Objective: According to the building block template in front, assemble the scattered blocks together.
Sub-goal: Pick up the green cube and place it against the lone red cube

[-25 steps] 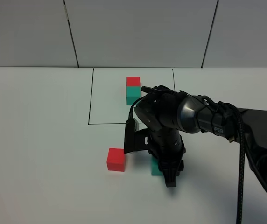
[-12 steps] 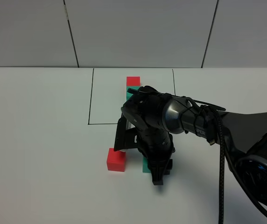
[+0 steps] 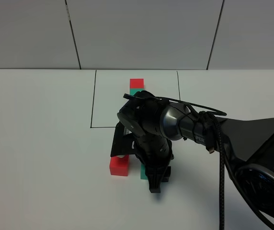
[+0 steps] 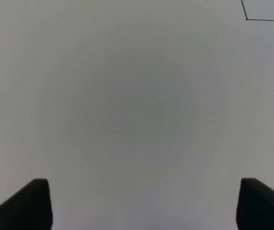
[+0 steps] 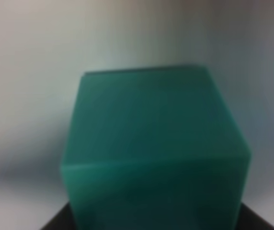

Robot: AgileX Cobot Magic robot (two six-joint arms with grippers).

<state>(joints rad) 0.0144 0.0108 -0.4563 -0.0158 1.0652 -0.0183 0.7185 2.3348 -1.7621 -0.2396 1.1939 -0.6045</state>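
Note:
The building block template, a red cube (image 3: 136,83) joined to a teal one (image 3: 136,90), sits at the far side inside a thin black drawn rectangle (image 3: 93,100); my right arm covers most of its teal cube. Of the scattered blocks, the red cube (image 3: 119,166) lies in front of the rectangle. The teal cube (image 3: 143,173) is just to its right, mostly under my right gripper (image 3: 154,184). That gripper is shut and presses against the cube's side. In the right wrist view the teal cube (image 5: 151,143) fills the frame. My left gripper (image 4: 142,206) hangs open over bare table.
The white table (image 3: 36,143) meets a grey panelled wall (image 3: 142,33) at the back. My right arm and its cable (image 3: 221,158) stretch in from the lower right. A corner of the drawn rectangle (image 4: 246,19) shows in the left wrist view.
My right gripper has slid left with the teal cube ahead of it, narrowing the gap to the red cube. The red cube and left gripper have not moved.

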